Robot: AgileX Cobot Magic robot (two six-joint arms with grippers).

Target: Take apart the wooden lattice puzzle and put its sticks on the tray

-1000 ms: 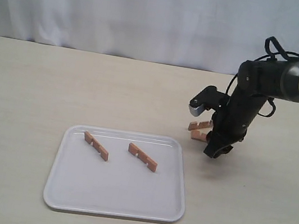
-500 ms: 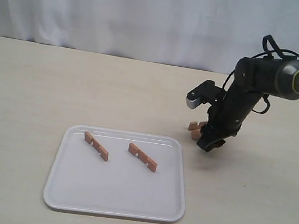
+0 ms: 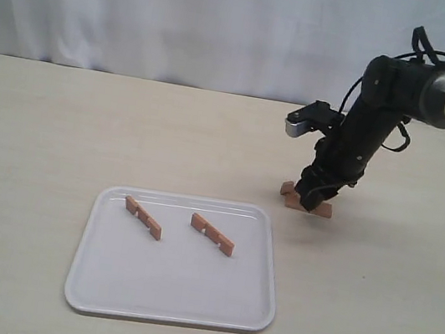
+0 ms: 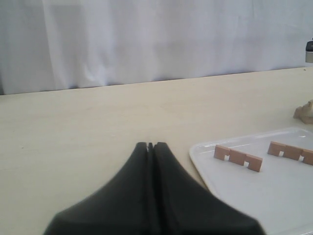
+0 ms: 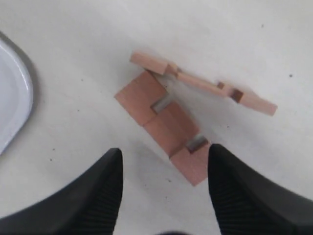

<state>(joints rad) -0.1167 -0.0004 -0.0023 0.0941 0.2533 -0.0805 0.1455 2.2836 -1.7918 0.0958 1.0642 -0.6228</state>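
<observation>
Sticks [image 3: 290, 193] partly hidden behind the half-open right end effector [image 5: 165, 152]; left end effector [image 4: 150, 145] closed.

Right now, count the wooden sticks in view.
4. Two sticks lie apart on the tray; two more lie together on the table below the open right gripper.

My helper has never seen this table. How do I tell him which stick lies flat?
Start at the white tray; just off its corner, on the table, two sticks lie under the right hand. Pick the flat stick, broad face up; the other stick beside it shows only its narrow edge.
</observation>
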